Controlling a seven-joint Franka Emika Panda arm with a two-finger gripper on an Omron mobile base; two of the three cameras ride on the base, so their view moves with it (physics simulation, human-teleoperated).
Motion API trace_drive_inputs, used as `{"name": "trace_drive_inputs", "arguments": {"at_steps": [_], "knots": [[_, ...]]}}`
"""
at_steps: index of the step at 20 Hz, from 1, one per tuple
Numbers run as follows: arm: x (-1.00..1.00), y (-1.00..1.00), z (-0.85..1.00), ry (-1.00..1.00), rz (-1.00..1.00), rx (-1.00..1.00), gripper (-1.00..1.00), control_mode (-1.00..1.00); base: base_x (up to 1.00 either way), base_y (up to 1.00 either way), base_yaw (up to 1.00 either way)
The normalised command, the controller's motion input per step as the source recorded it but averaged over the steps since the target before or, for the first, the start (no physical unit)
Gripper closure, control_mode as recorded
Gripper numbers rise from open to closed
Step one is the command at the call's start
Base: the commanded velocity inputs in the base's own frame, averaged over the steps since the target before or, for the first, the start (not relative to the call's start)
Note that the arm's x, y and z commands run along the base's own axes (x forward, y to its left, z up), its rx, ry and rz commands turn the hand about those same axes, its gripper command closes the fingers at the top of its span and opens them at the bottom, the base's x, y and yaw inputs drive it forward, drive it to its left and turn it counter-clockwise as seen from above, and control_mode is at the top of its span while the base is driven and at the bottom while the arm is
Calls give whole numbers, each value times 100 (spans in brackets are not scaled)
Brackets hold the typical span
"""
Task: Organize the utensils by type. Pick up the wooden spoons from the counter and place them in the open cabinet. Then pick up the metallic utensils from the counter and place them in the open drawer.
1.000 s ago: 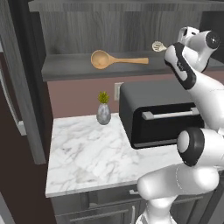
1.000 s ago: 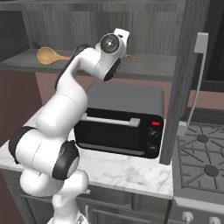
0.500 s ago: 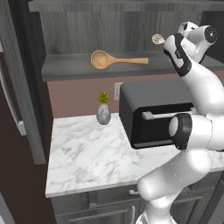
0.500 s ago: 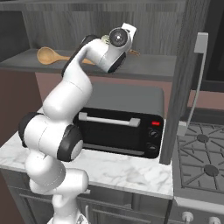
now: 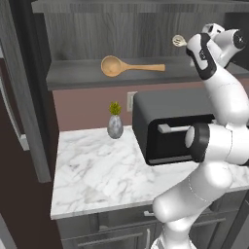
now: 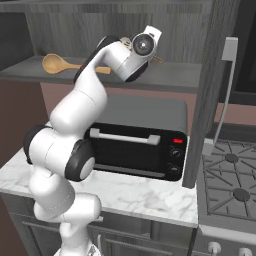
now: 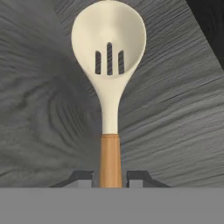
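From the left base view, the gripper [image 5: 187, 44] is up high at the right end of the open cabinet [image 5: 121, 78], with the pale head of the small wooden spoon [image 5: 178, 41] sticking out toward the left, above the shelf rather than resting on it as far as I can tell. The large wooden spoon [image 5: 127, 66] already lies on that shelf, bowl left, handle pointing right toward the gripper. In the right base view the hand sits in front of the shelf's middle, and the large spoon's bowl [image 6: 52, 64] is off near the left end. In the hand view the gripper is clamped on the small spoon's orange-brown handle [image 7: 110, 159], and the slotted head sticks out to one side, across the gripper's axis, with the cabinet's grey wood-grain behind it. So I'd guess the next move is down onto the shelf, in the gap right of the big spoon's handle.
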Motion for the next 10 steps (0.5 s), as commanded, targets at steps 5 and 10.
{"name": "trace_drive_inputs", "arguments": {"at_steps": [5, 10], "knots": [[0, 0, -23, -11, 0, 3, 100, -100, 0, 0, 0], [3, 4, -24, -3, 0, 0, 100, -100, 0, 0, 0]]}}
